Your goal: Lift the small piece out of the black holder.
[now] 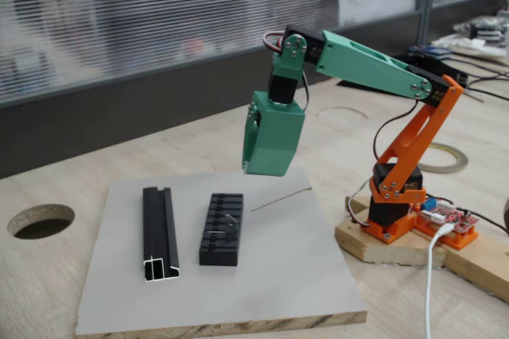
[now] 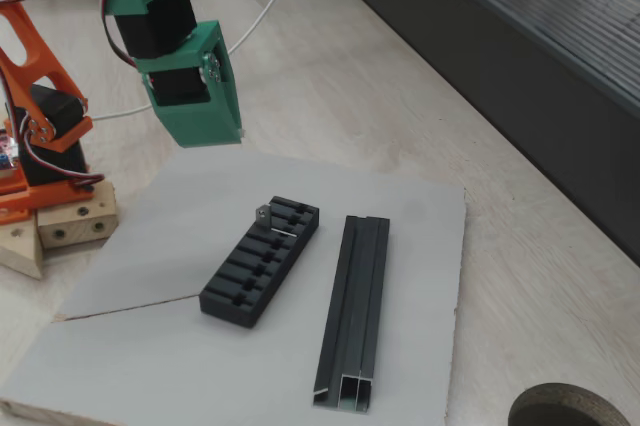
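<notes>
The small piece (image 2: pixel 264 214), a tiny silver-grey bent metal bracket, sat in the black holder (image 2: pixel 261 262), a black rectangular ribbed block with crosswise slots. In a fixed view it stood at the holder's end nearest the arm, upright at the corner; in a fixed view from the front a thin silvery bit (image 1: pixel 230 220) showed on the slotted top, too small for you to read its shape. The piece was not yet lifted.

The holder lay on a grey rectangular board (image 1: pixel 262 291), roughly in its middle. Just beside it, apart and parallel, lay a longer black channel profile with silvery cut ends (image 2: pixel 353 311). A long thin straw-coloured crack ran in the board on the arm's side of the holder, not touching it. The board sat on the pale wooden tabletop (image 1: pixel 87 188).

Your hand (image 1: pixel 272 170), the green jaws on the green-and-orange arm, hung above the board's far edge, clear of the holder and well above it. The fingers were the green plates themselves, nearly together.

Judged step: approach, before any contact. The next move would call for bringing the hand across and down over the holder's near end, fingers parted narrowly and lined up on the bracket, without knocking the ribs.
</notes>
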